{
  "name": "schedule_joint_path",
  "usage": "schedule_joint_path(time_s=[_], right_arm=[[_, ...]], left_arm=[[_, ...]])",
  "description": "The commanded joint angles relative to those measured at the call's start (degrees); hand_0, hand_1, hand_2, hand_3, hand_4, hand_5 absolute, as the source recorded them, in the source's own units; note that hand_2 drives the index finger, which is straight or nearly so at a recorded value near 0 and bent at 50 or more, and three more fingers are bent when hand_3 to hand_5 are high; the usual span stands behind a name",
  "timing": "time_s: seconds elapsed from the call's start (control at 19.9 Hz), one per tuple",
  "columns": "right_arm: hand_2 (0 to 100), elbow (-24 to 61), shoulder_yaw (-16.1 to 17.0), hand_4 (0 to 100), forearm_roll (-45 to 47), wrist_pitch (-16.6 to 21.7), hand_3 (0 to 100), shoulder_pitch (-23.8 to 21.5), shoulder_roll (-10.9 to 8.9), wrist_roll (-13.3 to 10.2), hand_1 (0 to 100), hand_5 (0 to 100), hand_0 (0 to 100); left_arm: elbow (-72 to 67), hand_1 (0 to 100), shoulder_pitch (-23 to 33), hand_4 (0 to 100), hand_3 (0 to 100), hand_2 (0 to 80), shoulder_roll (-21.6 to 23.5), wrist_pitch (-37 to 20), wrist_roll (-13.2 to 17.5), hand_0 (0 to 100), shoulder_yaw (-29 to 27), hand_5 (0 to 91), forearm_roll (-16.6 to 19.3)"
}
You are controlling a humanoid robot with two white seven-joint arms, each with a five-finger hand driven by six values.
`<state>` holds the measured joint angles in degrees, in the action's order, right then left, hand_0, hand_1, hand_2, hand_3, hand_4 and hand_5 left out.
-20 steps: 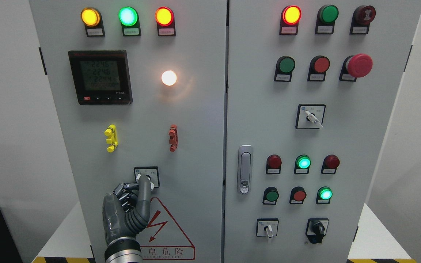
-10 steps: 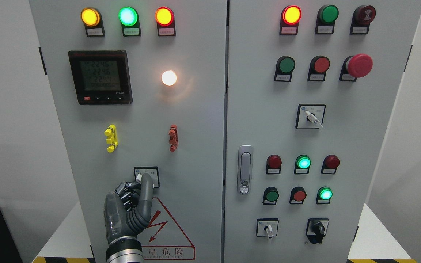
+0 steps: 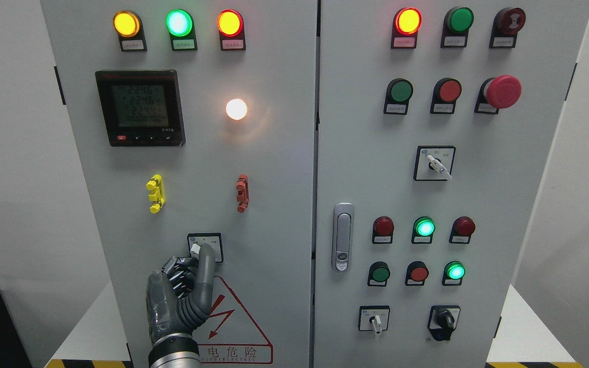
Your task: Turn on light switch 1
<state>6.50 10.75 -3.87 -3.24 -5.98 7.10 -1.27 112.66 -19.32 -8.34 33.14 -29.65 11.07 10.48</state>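
Cabinet panel (image 3: 274, 204): switch knob (image 3: 196, 249) up-left.

The grey jointed left hand (image 3: 179, 296) covers the small square rotary switch (image 3: 204, 247) from below. Bare grey cabinet panel (image 3: 274, 214) lies open to the switch's right and left. Above stand the yellow plastic clip (image 3: 155, 193) and red plastic clip (image 3: 242, 192), projecting from the panel, with clear panel between them.

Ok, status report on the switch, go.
Left hand at selector switch, thumb on the knob, other fingers curled. White lamp lit. Right hand not in view. Nothing in the way.
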Motion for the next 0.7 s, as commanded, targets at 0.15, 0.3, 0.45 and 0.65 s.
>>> schedule_joint_path(time_s=[0.15,0.3,0.45,0.65], right_arm=[[0,0.0,0.06,0,0.0,-0.01,0,0.0,-0.07,0.04,0,0,0],[0,0.0,-0.02,0,0.0,-0.01,0,0.0,0.02,0.04,0,0,0],[0,0.0,-0.02,0,0.0,-0.01,0,0.0,0.02,0.04,0,0,0],[0,0.0,-0.02,0,0.0,-0.01,0,0.0,0.02,0.04,0,0,0]], left_arm=[[0.46,38,1.39,97,100,63.6,0.26,-0.09,0.03,27,0.88,85.0,0.07],[0.46,37,2.27,97,100,64.1,0.34,-1.84,0.12,27,1.23,85.0,0.07],[0.46,38,3.5,97,100,64.8,0.43,-5.1,0.12,26,1.32,85.2,0.07],[0.46,38,5.43,98,100,65.8,0.78,-6.85,0.21,26,1.32,85.2,0.16]])
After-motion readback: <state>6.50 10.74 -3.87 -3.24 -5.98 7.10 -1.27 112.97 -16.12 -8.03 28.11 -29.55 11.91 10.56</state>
